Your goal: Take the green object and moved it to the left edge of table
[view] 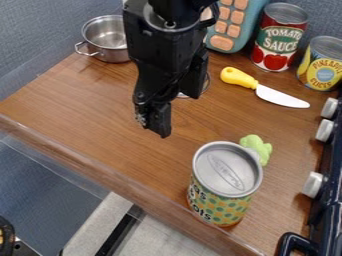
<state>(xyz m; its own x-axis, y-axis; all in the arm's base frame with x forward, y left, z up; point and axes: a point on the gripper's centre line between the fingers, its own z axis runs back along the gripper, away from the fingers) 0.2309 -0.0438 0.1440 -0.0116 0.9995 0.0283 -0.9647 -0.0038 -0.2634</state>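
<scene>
The green object [258,148] lies at the right of the wooden tabletop [87,105], partly hidden behind the upright patterned can [224,185]. Above the tabletop's middle hangs the black pincer [157,121], and it is released. A metal pot [107,37] stands at the far left, a yellow-handled knife [264,89] lying well apart from it.
</scene>
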